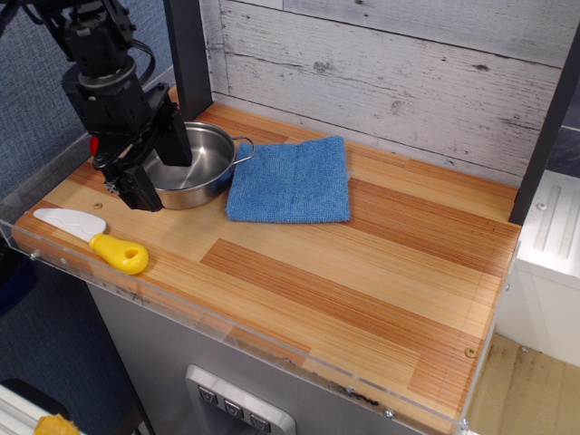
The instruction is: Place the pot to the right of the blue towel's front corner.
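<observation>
The shiny steel pot (201,163) stands on the wooden counter at the back left, just left of the blue towel (291,180), which lies flat. My black gripper (156,172) is low over the pot's left rim. One finger (176,140) reaches inside the pot and the other finger (140,188) is outside the wall, so the jaws straddle the rim with a gap between them. The pot's left handle is hidden behind the gripper; the right wire handle (243,149) shows.
A white plastic knife with a yellow handle (120,253) lies near the front left edge. A red object (94,145) peeks out behind the gripper. A clear plastic rim (54,172) borders the counter. A black post (187,54) stands behind the pot.
</observation>
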